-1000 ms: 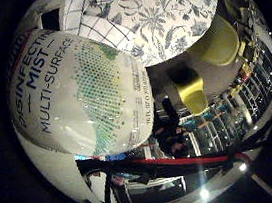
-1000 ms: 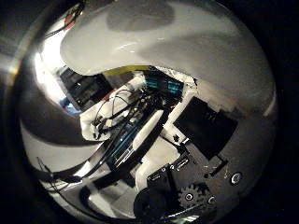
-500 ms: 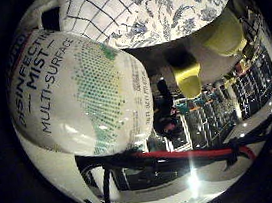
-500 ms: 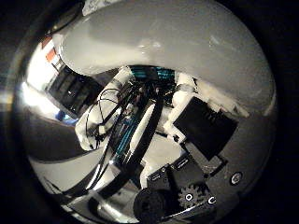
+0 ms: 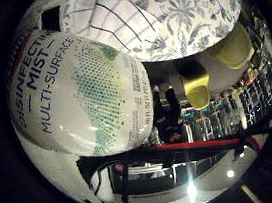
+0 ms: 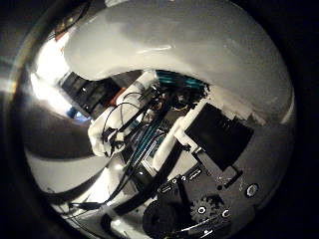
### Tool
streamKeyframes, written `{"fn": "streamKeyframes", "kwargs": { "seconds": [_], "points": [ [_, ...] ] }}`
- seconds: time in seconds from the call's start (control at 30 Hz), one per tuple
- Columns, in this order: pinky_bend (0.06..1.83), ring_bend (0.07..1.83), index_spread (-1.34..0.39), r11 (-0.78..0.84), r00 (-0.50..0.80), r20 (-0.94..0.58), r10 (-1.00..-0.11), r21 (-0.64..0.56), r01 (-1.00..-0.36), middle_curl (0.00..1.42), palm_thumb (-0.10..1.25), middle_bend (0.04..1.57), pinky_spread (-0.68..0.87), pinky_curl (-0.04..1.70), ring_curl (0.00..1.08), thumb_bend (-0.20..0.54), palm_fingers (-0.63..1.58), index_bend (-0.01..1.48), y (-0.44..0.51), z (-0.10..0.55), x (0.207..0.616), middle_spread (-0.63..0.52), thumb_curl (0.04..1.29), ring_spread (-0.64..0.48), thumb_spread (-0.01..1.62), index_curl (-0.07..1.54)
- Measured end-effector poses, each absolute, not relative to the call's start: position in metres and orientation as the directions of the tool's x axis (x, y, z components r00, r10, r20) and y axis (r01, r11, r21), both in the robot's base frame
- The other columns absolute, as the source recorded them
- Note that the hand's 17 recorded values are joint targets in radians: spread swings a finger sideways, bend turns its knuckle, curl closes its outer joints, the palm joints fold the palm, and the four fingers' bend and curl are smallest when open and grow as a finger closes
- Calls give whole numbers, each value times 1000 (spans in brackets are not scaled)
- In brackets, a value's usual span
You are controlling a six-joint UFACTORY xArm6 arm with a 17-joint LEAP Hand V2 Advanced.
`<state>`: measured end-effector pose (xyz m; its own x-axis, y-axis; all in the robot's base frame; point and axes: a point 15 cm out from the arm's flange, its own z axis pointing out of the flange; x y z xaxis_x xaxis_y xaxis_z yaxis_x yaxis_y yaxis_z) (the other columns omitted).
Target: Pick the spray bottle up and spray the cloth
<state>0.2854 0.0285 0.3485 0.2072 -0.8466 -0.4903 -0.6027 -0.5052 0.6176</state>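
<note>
Shifted only slightly since a second ago: little-finger view, with patterned cloth (image 5: 185, 14) still across the top and checked cloth (image 5: 100, 20) still above the bottle. Spray bottle (image 5: 79, 94) close against the palm, filling much of that view, white body also arching over the thumb view. Hand (image 6: 209, 149) with white and black parts beside the bottle; cannot tell whether curled round it.

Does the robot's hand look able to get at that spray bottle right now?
Probably yes: the spray bottle fills much of the little finger side view, so it sits right against the palm. The hand shows its own parts beside a white curved surface, with nothing visible between.
</note>
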Motion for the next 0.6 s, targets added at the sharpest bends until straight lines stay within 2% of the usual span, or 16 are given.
{"fn": "streamKeyframes", "kwargs": {
  "seconds": [0.2, 0.37, 0.47, 0.6],
  "points": [
    [1039, 1468, -232, -664, 229, -713, -663, 418, -620, 582, 1029, 1357, -243, 1206, 576, -16, 1201, 1089, 113, 380, 284, -86, 759, -161, 924, 748],
    [1041, 1470, -231, -753, 276, -850, -449, 193, -630, 583, 1027, 1355, -236, 1207, 575, -16, 1202, 1096, 178, 408, 290, -86, 768, -159, 901, 748],
    [1041, 1466, -229, -757, 350, -882, -317, 13, -653, 582, 1039, 1357, -233, 1208, 574, -12, 1204, 1100, 208, 412, 308, -86, 777, -159, 893, 746],
    [1041, 1470, -217, -755, 443, -871, -213, -141, -641, 582, 1067, 1355, -230, 1208, 576, -13, 1203, 1103, 239, 394, 327, -86, 790, -159, 866, 745]
  ]
}}
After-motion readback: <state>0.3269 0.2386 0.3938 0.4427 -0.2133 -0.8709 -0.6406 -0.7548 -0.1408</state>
